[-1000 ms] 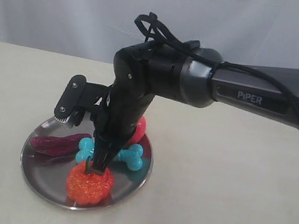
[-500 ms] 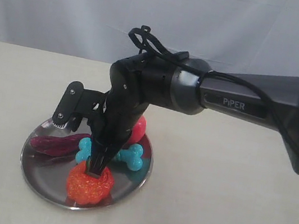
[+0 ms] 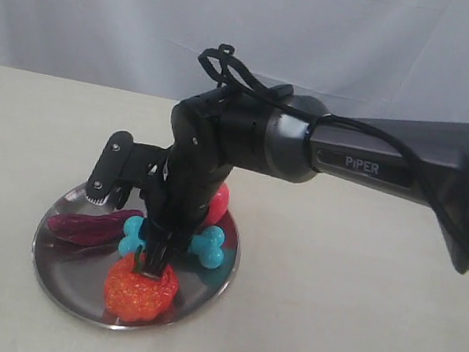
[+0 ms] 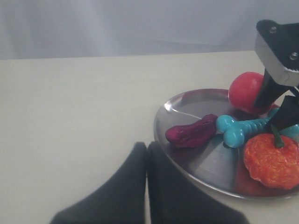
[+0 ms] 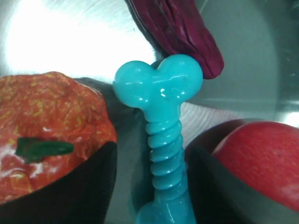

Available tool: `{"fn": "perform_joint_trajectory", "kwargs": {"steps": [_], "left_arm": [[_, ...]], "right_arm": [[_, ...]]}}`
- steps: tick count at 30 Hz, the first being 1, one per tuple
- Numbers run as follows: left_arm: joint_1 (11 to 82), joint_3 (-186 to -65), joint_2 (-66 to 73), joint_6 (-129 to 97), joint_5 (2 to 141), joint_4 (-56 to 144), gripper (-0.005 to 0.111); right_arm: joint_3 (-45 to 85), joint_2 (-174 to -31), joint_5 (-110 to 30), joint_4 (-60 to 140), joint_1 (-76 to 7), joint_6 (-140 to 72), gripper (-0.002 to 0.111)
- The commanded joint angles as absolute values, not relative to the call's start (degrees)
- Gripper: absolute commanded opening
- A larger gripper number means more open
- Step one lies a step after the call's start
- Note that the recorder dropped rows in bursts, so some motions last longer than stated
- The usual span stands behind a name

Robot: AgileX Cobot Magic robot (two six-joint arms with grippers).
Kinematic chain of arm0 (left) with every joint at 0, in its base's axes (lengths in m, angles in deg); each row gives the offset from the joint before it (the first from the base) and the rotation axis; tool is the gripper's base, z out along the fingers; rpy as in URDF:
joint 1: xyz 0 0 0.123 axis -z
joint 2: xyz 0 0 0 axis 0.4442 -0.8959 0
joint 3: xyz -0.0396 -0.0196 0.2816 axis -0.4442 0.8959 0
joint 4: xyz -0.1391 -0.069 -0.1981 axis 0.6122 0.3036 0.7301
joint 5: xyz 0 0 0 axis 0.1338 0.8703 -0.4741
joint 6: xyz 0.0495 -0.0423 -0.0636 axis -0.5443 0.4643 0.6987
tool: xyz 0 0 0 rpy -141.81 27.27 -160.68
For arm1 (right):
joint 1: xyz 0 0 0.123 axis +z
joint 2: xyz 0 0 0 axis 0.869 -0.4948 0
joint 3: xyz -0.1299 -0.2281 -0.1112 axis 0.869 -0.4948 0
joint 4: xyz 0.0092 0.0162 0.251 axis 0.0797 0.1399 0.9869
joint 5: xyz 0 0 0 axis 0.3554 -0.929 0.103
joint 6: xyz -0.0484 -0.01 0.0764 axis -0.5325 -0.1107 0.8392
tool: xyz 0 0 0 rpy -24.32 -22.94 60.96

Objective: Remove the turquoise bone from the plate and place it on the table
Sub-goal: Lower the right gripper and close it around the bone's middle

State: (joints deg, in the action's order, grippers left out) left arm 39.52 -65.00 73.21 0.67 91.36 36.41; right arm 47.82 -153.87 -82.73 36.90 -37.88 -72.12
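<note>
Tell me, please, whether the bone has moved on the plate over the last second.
No. The bone lies in the same spot on the plate, between the pumpkin and the red ball.

An orange pumpkin with a green stem sits nearest the exterior camera. A wrinkled dark purple piece lies to its left, a round red fruit behind. Pale cloth hangs beyond.
</note>
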Motion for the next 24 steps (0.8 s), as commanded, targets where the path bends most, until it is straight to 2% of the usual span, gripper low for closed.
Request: {"fn": "perform_joint_trajectory", "kwargs": {"steps": [1,24], "left_arm": [[39.65,-64.81,73.29,0.78,91.32,36.39,0.0],[39.65,-64.81,73.29,0.78,91.32,36.39,0.0]], "right_arm": [[48.15,-153.72,-82.5,35.17,-38.07,-71.26,0.045],[48.15,-156.74,-81.21,34.52,-39.02,-70.6,0.045]]}}
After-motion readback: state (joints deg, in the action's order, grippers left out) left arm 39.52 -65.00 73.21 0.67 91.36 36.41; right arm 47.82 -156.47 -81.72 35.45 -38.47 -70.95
